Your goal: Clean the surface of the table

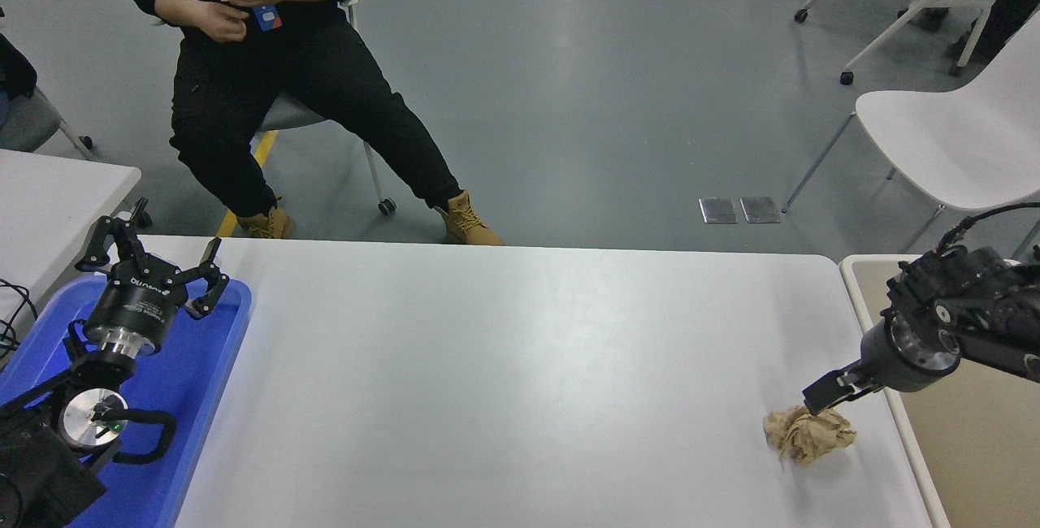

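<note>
— Where's the right gripper [822, 400]?
— Lower right, tip at the top edge of a crumpled brown paper ball [808, 433] on the white table surface [504, 365] filling the lower centre; I can't tell whether its fingers are apart.
— And the left gripper [150, 264]?
— Spread wide over the blue tray [191, 398], lower left.

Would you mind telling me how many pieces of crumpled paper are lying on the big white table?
1. The crumpled brown paper lies near the table surface's front right corner, just below the right gripper. None appear elsewhere.
</note>
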